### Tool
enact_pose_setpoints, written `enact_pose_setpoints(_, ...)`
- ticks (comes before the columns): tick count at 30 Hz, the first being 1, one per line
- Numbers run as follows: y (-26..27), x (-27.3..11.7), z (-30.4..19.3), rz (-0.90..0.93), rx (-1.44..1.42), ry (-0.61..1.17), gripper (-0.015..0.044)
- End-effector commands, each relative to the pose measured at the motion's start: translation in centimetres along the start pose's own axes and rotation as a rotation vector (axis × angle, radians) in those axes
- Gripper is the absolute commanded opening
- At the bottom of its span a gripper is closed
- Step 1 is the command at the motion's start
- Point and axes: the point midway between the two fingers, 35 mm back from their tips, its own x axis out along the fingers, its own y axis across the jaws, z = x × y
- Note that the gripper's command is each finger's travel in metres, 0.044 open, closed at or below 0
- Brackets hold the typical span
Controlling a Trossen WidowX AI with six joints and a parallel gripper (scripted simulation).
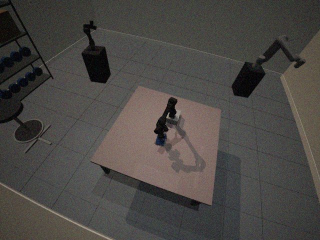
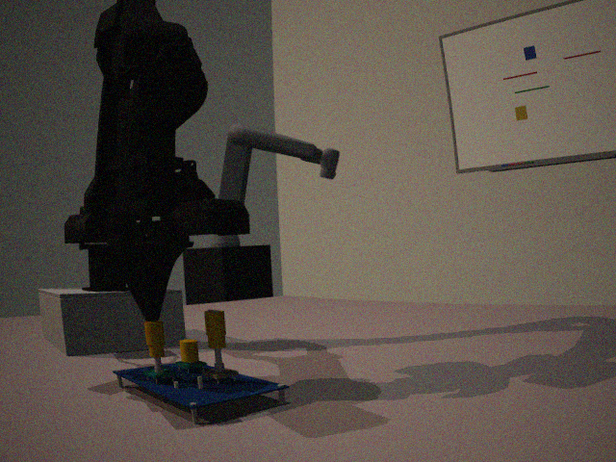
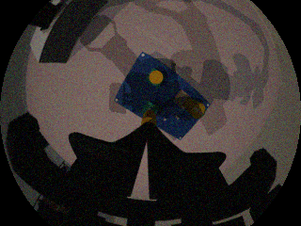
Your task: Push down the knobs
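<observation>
The blue circuit board (image 1: pixel 160 140) (image 2: pixel 193 396) (image 3: pixel 133 89) stands on short legs. My gripper (image 2: pixel 152 320) (image 3: pixel 149 125) is shut and empty, pointing straight down. Its tips are at the top of the left yellow knob (image 2: pixel 154 339) (image 3: pixel 148 116), touching it or nearly so. That knob sits high, with pale shaft showing between it and its green-based potentiometer. The right yellow knob (image 2: pixel 215 328) (image 3: pixel 199 111) also sits high on its shaft, over a tan-based potentiometer. A third yellow knob (image 2: pixel 189 350) (image 3: pixel 156 77) sits low between them, against its green base. The tips partly cover the left knob in the wrist view.
The pink table (image 1: pixel 124 134) (image 2: pixel 448 358) carries the board and the arm's pale base block (image 1: pixel 169 121) (image 2: pixel 121 322). The tall right knob stands to the right of the shut fingers. Two small pale posts rise from the board's front part. Other arms on dark pedestals stand beyond the table.
</observation>
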Motion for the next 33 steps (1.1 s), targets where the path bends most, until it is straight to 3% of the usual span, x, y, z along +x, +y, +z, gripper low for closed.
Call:
enact_pose_setpoints(1,0.05,0.26,0.15,0.0,-0.002,-0.007,0.0)
enact_pose_setpoints(33,0.05,0.46,0.15,0.0,-0.002,-0.007,0.0)
